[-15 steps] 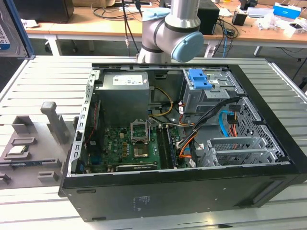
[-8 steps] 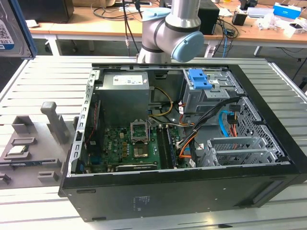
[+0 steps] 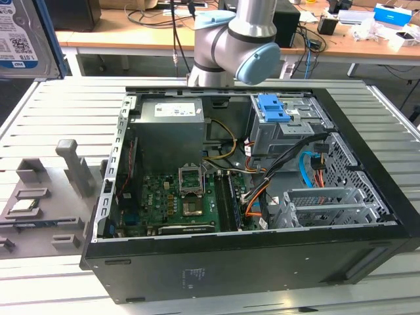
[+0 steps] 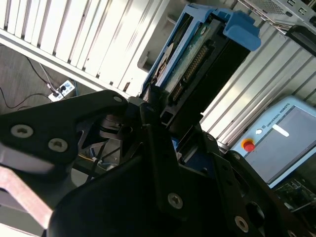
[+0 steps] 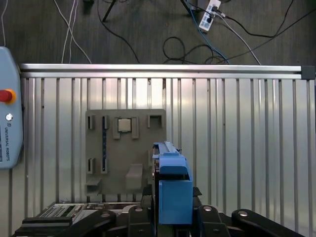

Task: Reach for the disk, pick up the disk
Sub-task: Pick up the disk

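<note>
The disk [image 4: 195,57], a silver-grey drive in a blue carrier rail, is clamped between the black fingers [image 4: 150,116] of my gripper [image 4: 170,126], which is shut on it. In the first wrist view the disk [image 5: 170,190] shows edge-on, held high above the slatted table, with the gripper [image 5: 173,217] around its near end. In the exterior view the disk [image 3: 23,36] hangs at the upper left, its white barcode label facing the camera.
An open computer case [image 3: 105,197] lies on the slatted metal table [image 3: 52,111], with a blue latch [image 3: 272,108] on its drive cage. A grey slotted stand plate [image 5: 126,148] lies below the disk. A teach pendant [image 5: 7,128] rests at the table's side.
</note>
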Motion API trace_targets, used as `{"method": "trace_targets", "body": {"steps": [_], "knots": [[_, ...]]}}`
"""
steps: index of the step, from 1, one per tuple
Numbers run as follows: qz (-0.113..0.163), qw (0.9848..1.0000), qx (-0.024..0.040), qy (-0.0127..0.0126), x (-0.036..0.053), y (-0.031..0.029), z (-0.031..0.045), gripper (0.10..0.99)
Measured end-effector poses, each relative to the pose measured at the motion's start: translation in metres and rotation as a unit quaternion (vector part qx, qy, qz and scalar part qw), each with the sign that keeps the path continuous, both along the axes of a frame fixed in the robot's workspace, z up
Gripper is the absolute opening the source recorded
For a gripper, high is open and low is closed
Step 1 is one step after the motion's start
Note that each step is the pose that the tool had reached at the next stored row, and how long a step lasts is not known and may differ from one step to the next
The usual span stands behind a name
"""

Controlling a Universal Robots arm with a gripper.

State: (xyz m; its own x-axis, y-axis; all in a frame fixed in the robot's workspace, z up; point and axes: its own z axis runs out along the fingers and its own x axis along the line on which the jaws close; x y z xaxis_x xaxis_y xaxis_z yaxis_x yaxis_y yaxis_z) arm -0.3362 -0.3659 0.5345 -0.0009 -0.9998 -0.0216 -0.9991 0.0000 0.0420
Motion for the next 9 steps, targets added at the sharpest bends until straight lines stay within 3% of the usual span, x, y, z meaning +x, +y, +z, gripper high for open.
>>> {"method": "trace_targets", "body": {"steps": [9], "knots": [[0.0,1.0,0.0,0.0005,0.0389,0.0006,-0.0001,0.365]]}}
